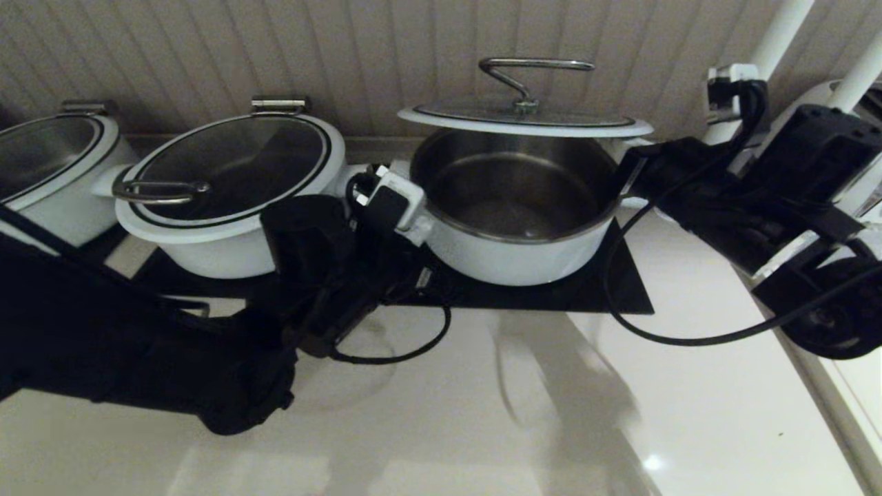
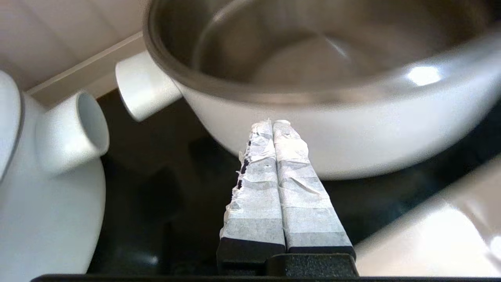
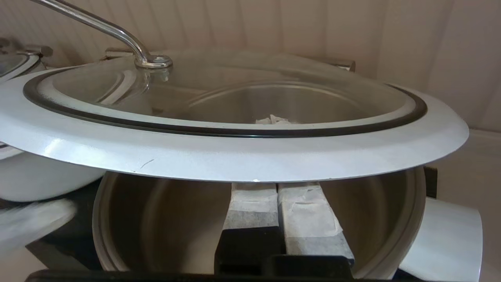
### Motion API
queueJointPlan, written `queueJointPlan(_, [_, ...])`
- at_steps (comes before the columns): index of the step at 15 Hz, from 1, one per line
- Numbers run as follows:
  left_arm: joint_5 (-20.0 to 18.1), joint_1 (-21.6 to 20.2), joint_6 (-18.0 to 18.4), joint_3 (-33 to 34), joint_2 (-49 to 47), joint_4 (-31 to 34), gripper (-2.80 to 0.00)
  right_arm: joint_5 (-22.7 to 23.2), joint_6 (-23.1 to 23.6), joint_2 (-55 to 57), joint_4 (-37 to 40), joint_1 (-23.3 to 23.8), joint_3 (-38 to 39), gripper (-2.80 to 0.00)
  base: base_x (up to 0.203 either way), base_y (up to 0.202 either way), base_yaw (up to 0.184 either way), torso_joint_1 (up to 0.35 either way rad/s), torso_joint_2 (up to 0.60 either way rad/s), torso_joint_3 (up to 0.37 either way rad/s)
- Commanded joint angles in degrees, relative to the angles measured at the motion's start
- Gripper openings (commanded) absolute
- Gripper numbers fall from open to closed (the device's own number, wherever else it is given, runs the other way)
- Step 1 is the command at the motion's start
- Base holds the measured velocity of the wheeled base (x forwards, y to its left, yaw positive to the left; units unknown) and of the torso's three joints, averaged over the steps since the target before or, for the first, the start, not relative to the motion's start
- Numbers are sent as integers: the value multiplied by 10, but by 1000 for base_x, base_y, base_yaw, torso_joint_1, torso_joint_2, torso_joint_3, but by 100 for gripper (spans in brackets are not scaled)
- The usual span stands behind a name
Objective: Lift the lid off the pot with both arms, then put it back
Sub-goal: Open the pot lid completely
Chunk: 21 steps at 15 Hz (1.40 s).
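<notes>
The right gripper is mostly hidden: its closed fingers pass under the round glass lid with white rim, holding it up, the tips visible only through the glass. The lid hangs tilted above the open round white pot with steel bowl, the gripper at its 3 o'clock edge. The left gripper, fingers pressed together and empty, points at the pot's wall from 9 o'clock, just short of it.

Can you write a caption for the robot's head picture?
Lid raised above the open pot, right end effector beneath its rim.

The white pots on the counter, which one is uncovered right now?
The pot between the two arms: its lid is raised above its bare steel bowl. The middle pot and the far-left pot are covered.
</notes>
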<state>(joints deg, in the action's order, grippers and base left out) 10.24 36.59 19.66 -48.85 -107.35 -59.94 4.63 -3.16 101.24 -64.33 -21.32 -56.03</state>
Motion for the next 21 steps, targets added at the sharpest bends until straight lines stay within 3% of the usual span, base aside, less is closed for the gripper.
queueJointPlan(1, [1,4,4,38,48,-3,-280,0,0,-1,-4,0,-3,-280,0,0,0,0,0,0])
queueJointPlan(9, [55,9,12,184,200,-1,-280,4,0,1,-4,1,-17,-280,0,0,0,0,0,0])
queueJointPlan(13, [102,9,12,231,268,1,-280,6,0,2,-4,2,-22,-280,0,0,0,0,0,0])
queueJointPlan(21, [197,8,13,395,460,12,-280,20,0,8,-8,17,-38,-280,0,0,0,0,0,0])
